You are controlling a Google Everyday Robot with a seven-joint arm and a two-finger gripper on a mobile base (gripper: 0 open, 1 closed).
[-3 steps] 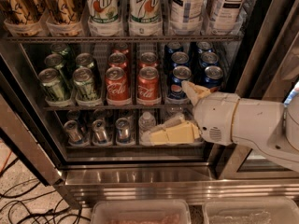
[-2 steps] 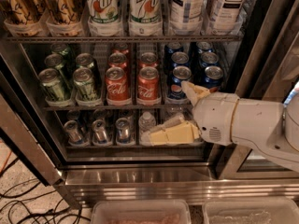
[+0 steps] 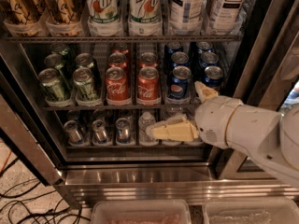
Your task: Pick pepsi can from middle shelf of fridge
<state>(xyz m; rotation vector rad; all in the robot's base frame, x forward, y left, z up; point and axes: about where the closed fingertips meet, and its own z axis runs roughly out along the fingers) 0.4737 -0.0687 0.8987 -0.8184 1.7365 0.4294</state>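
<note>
The fridge (image 3: pixel 140 177) stands open with three racks in view. The top rack holds six bottles (image 3: pixel 145 8) in a row: two amber ones on the left, two 7UP in the centre and two tea bottles on the right. The middle shelf (image 3: pixel 93 108) carries six files of cans running front to back. These are two files of green cans (image 3: pixel 53 84) on the left, two of red Coca-Cola cans (image 3: pixel 117 85) in the centre and two of dark blue cans on the right. The front pepsi can (image 3: pixel 179 81) of the inner blue file stands upright at the front rail, just beside the nearest Coca-Cola can. The lower rack holds silver-topped cans (image 3: pixel 99 130) and several pale bottles (image 3: pixel 145 124). The end effector (image 3: pixel 188 111) is at the right of the opening, in front of the middle shelf's rail and below the blue cans. It is open, its fingers spread wide, and it grips nothing. The upper finger (image 3: pixel 204 91) points up just in front of the outer front blue can (image 3: pixel 213 76); contact cannot be determined. The lower finger (image 3: pixel 172 132) lies across the front of the lower rack. Below the fridge are two clear plastic tubs (image 3: pixel 140 204); their contents cannot be made out. Cables (image 3: pixel 28 204) lie on the floor at left.
</note>
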